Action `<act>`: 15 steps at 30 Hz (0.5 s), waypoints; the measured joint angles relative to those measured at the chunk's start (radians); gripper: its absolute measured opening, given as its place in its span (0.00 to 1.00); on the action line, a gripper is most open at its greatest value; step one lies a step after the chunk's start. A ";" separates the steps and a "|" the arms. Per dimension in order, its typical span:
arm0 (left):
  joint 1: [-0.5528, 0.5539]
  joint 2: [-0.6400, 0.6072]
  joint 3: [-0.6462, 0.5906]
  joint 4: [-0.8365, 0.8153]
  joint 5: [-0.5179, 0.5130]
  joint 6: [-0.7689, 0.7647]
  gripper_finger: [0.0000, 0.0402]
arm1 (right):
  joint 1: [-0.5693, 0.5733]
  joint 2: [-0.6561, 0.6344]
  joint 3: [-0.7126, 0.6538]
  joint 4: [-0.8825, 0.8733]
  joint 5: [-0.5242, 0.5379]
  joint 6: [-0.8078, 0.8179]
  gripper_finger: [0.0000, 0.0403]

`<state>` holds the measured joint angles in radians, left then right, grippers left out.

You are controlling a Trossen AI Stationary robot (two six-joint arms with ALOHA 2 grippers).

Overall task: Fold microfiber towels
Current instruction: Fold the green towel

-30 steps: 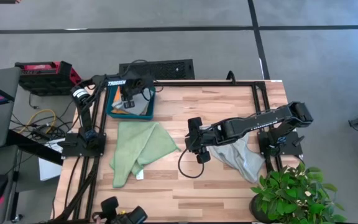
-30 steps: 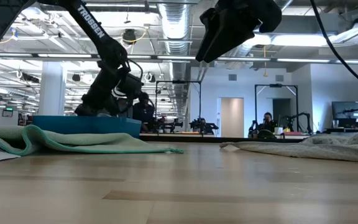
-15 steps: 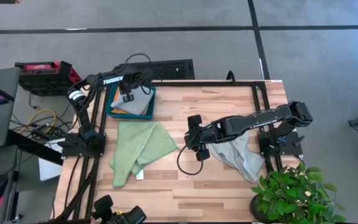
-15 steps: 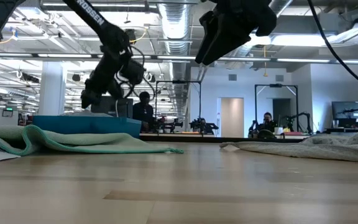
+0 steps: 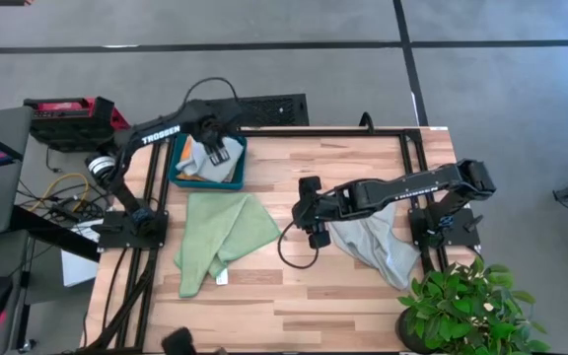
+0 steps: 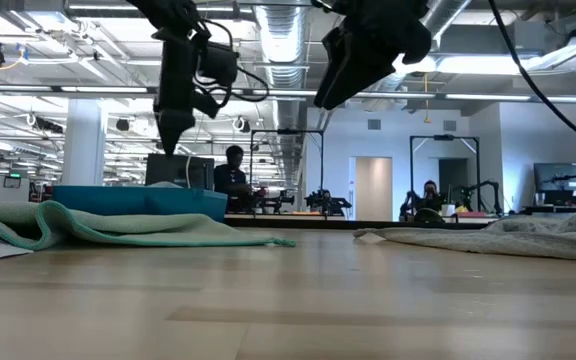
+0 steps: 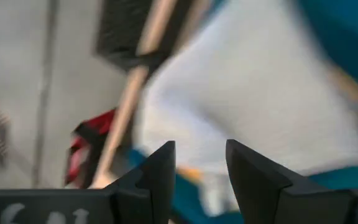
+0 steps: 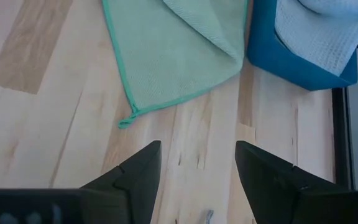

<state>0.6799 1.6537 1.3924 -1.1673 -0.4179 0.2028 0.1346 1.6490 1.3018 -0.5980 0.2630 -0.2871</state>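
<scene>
Left hand (image 5: 217, 150) hovering over the rigid dark teal rectangular tray (image 5: 178, 177) in the upper left of the high view, fingers parted, holding nothing. In the low view, hanging well above the tray (image 6: 138, 200) at upper left, fingers pointing down (image 6: 168, 120). In the left wrist view, two dark fingers (image 7: 160, 174) standing apart over a blurred pale grey cloth (image 7: 253, 106).

Lying bunched inside the tray: a pale grey waffle-weave microfiber towel (image 5: 210, 163), with a sliver of orange cloth (image 5: 187, 153) peeking out at the tray's left part. In the right wrist view, the same grey towel (image 8: 322, 34) spilling over the teal wall (image 8: 291, 65) at upper right.

Right hand (image 5: 309, 219) hanging above the light wooden plank worktop (image 5: 343, 168) near the centre of the high view, fingers spread, gripping nothing. Showing at top centre of the low view (image 6: 353, 60), clear of the surface. In the right wrist view, both dark fingers (image 8: 135, 174) wide apart over bare wood.

Lying loosely folded on the worktop, lower left of centre in the high view, just below the tray: a light green microfiber towel (image 5: 220, 237) with a small white tag (image 5: 222, 279). Second pale grey towel (image 5: 378, 247) lying crumpled at right, under the right arm, near a green potted plant (image 5: 461, 306) in the lower right corner.

Beyond the worktop in the low view, a person (image 6: 233, 170) sitting far back in the room.
</scene>
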 joint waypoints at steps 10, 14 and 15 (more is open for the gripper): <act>-0.236 -0.001 -0.123 0.000 0.238 -0.106 0.34 | 0.003 0.000 0.000 -0.094 -0.022 0.033 0.57; -0.372 -0.001 -0.154 -0.049 0.240 -0.217 0.34 | 0.016 0.051 -0.002 -0.083 -0.100 -0.038 0.57; -0.409 -0.001 -0.156 -0.067 0.240 -0.250 0.34 | 0.021 0.067 -0.003 -0.077 -0.111 -0.064 0.57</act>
<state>0.2705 1.6527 1.2360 -1.2341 -0.1780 -0.0473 0.1559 1.7162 1.2992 -0.6753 0.1519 -0.3509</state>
